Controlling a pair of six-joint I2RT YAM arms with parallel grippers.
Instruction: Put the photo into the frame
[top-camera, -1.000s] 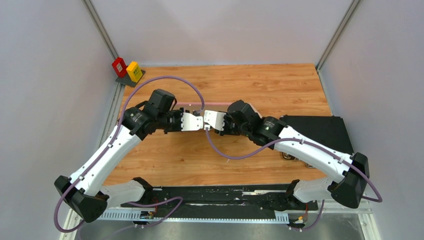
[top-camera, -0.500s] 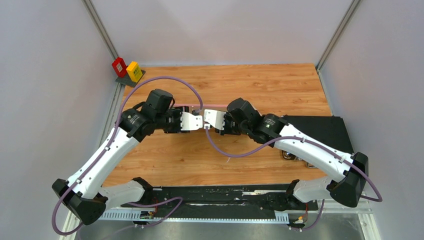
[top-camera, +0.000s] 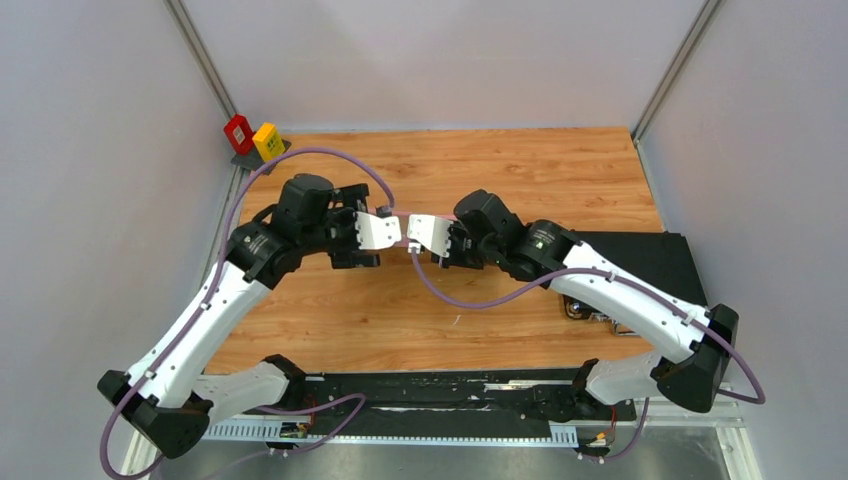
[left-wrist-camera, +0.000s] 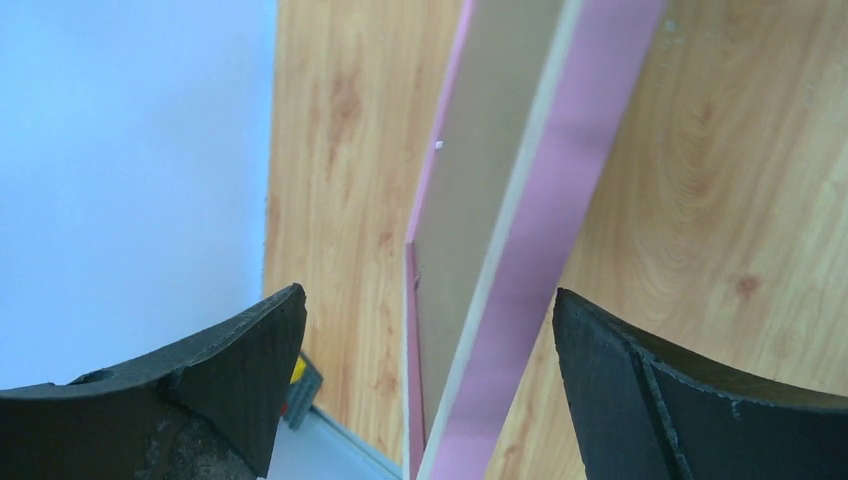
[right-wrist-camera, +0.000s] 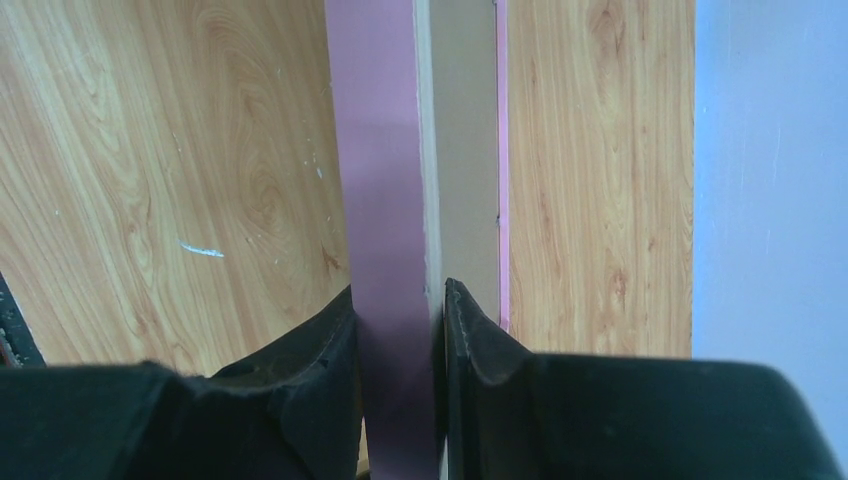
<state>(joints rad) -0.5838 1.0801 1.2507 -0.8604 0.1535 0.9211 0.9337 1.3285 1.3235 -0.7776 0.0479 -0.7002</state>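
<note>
The frame (left-wrist-camera: 545, 190) stands on edge above the wooden table, its pink border towards me and a beige panel (left-wrist-camera: 480, 150) behind it. From above it shows only as a thin pink strip (top-camera: 402, 216) between the two grippers. My left gripper (left-wrist-camera: 430, 310) is open, one finger on each side of the frame's edge and neither touching it. My right gripper (right-wrist-camera: 400, 300) is shut on the frame's (right-wrist-camera: 380, 150) pink border. In the top view the left gripper (top-camera: 378, 232) and the right gripper (top-camera: 425, 235) face each other at mid-table. The photo is hidden.
A black case (top-camera: 640, 255) lies at the table's right edge, under my right arm. Small red and yellow blocks (top-camera: 253, 138) stand at the far left corner. Grey walls close in the table on three sides.
My left gripper has opened and let go of the frame, and its arm has drawn back a little to the left. The right gripper still holds the frame.
</note>
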